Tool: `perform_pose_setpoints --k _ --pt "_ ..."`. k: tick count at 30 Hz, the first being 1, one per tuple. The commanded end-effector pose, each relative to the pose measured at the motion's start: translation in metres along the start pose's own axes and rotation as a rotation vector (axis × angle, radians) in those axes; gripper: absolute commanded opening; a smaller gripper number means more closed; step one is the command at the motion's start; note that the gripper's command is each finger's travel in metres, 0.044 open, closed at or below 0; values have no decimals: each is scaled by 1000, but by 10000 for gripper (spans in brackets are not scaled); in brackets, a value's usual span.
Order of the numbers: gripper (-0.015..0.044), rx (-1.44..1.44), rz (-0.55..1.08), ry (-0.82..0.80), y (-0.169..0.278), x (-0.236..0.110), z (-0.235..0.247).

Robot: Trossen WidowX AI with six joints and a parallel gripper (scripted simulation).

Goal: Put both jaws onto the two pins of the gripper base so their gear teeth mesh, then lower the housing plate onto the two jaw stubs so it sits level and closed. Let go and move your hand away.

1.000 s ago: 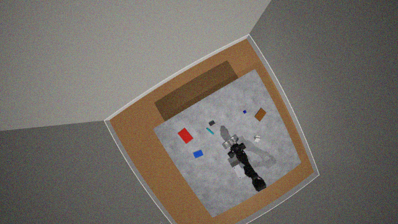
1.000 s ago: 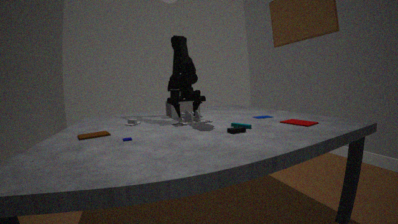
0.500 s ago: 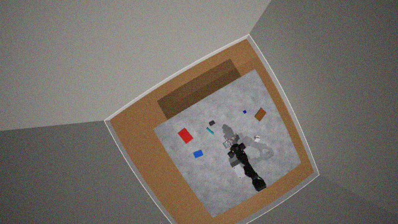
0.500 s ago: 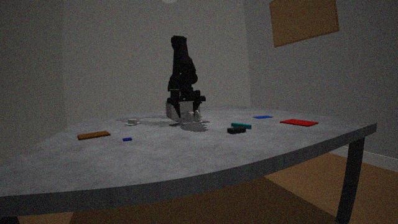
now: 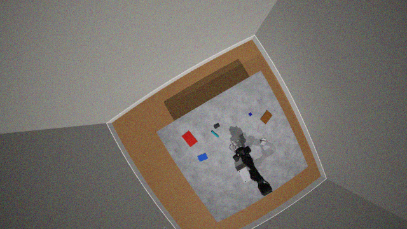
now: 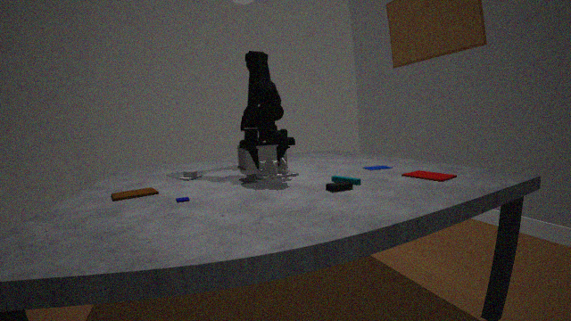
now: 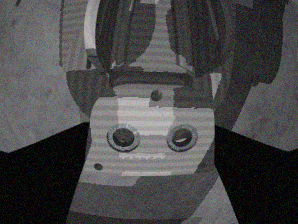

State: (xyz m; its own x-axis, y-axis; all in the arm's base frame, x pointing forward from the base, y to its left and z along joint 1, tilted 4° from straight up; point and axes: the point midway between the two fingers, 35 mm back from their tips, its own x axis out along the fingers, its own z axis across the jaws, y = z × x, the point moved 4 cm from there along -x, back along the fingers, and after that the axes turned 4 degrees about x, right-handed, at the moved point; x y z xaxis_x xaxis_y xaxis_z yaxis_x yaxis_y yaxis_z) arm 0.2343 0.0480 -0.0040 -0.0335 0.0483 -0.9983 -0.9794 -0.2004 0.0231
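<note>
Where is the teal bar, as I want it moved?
In the top view, the teal bar lies left of the arm, beside the black block.

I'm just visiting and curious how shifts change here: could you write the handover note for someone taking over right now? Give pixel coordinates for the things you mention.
Gripper (image 5: 242, 152) (image 6: 268, 165) (image 7: 149, 129): shut on the plate (image 7: 148, 150), apparently the housing's.
Loose: one pale part (image 5: 263, 140) (image 6: 191, 175) off to the side.
Done: plate gripped; jaw meshing and seating can't be confirmed.
Left: check those, get the plate level and closed, let go, back away.
</note>
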Motion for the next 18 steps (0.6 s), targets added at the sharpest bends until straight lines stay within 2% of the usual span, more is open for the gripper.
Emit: perform_pose_setpoints --k 1,18 --pt "351 3 3 -3 1 1 0" --pt "351 7 3 -3 1 3 0"
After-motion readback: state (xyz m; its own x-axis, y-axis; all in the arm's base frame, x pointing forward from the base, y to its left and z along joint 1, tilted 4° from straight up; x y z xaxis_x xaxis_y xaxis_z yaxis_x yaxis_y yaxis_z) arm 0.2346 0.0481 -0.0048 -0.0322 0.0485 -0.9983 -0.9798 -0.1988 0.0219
